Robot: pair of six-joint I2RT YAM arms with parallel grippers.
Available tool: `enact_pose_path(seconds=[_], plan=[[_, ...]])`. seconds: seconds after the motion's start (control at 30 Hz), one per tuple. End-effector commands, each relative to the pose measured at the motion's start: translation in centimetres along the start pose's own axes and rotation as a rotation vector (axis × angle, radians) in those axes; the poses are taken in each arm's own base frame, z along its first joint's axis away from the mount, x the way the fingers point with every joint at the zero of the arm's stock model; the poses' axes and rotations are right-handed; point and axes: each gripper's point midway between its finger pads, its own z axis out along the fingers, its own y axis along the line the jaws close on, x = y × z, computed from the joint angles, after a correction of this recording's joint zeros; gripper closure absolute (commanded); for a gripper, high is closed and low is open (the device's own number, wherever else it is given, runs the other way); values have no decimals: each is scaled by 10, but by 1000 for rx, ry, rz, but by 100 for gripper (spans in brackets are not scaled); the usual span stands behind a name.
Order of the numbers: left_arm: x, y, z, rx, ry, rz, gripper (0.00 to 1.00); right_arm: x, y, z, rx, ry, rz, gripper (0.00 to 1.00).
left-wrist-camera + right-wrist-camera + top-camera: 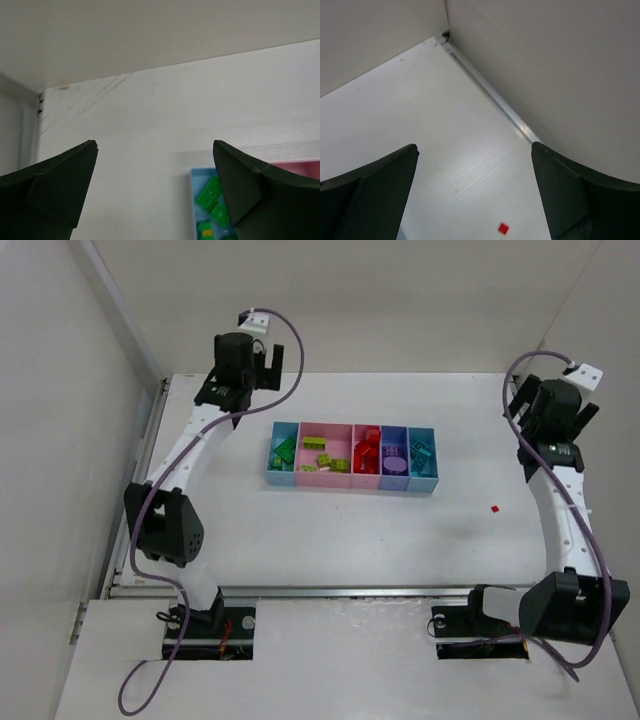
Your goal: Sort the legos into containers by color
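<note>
Spanning the view, the white counter (350, 550) carries the joined containers (350, 483) at its middle, with legos (364, 454) grouped by colour inside. The left fingers (60, 175) and right fingers (375, 180) hang spread wide, grasping nothing. One stray red brick (495, 508) lies on the counter, right of the containers.

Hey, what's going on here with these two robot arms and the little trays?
Two robot arms are sorting small bricks by color into a row of trays. The trays already hold green, yellow-green, red, purple and teal pieces, seemingly one color per compartment. One red brick lies loose on the table, to the right of the trays. The left gripper and the right gripper are both open and empty, raised off to either side of the trays.
</note>
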Motion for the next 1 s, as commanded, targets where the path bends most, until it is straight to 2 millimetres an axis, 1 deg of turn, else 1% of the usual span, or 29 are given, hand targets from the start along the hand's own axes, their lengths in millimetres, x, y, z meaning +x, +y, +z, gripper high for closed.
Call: enact_pose_path(seconds=[0.0, 0.03, 0.07, 0.1, 0.13, 0.17, 0.2, 0.23, 0.27, 0.3, 0.33, 0.37, 0.4, 0.43, 0.47, 0.5, 0.57, 0.6, 0.63, 0.67, 0.7, 0.73, 0.77, 0.8, 0.83, 0.87, 0.9, 0.97], plan=[[9, 30, -51, -120, 10, 39, 0, 30, -3, 11, -22, 223, 162, 0], [18, 37, -57, -130, 24, 38, 0, 48, -4, 15, -32, 316, 187, 0], [28, 37, -63, -129, 38, 41, 0, 66, -22, 21, 27, 392, 213, 0], [28, 44, -76, -140, 28, 35, 0, 105, -31, 21, 86, 536, 189, 0], [60, 44, -78, -144, 94, 51, 0, 120, -33, 20, 102, 592, 170, 0], [70, 50, -83, -154, 111, 50, 0, 132, -42, 20, 143, 634, 153, 3], [79, 50, -87, -153, 125, 53, 0, 153, -46, 13, 158, 702, 119, 4], [93, 49, -94, -151, 149, 49, 0, 164, -49, 10, 164, 736, 99, 4], [102, 53, -98, -158, 168, 49, 0, 171, -48, 7, 150, 758, 88, 5], [106, 53, -100, -158, 175, 51, 0, 179, -44, 2, 127, 790, 93, 7], [107, 57, -104, -167, 169, 37, 0, 191, -48, -1, 133, 835, 79, 8], [117, 56, -104, -165, 192, 42, 0, 200, -48, -4, 131, 871, 75, 11], [113, 57, -107, -167, 178, 39, 0, 206, -46, -5, 133, 897, 84, 13], [120, 60, -107, -175, 192, 27, 0, 213, -47, -7, 148, 921, 91, 14], [116, 60, -110, -176, 182, 25, 0, 225, -46, -7, 176, 955, 114, 17], [116, 60, -110, -176, 182, 25, 0, 229, -46, -8, 195, 971, 132, 19], [114, 61, -112, -176, 173, 23, 0, 244, -50, -9, 264, 983, 175, 20], [109, 61, -113, -178, 155, 19, 0, 252, -50, -8, 278, 994, 187, 23], [114, 61, -113, -177, 165, 21, 0, 255, -49, -4, 284, 995, 196, 23], [109, 62, -114, -178, 148, 17, 0, 267, -49, -3, 301, 1020, 197, 26], [112, 61, -113, -178, 150, 18, 0, 272, -44, 0, 303, 1029, 229, 27], [112, 61, -114, -179, 139, 15, 0, 278, -39, 1, 291, 1049, 253, 31], [110, 61, -114, -180, 130, 13, 0, 282, -35, 4, 291, 1055, 274, 31], [114, 66, -113, -199, 133, -3, 0, 289, -32, 5, 291, 1072, 287, 34], [114, 66, -113, -199, 133, -3, 0, 289, -32, 5, 291, 1072, 287, 36], [114, 66, -113, -200, 132, -19, 0, 289, -36, 9, 311, 1061, 273, 36], [117, 65, -113, -200, 141, -17, 0, 284, -36, 16, 320, 1031, 283, 37], [120, 65, -114, -200, 153, -23, 0, 282, -38, 20, 331, 1019, 275, 39]])
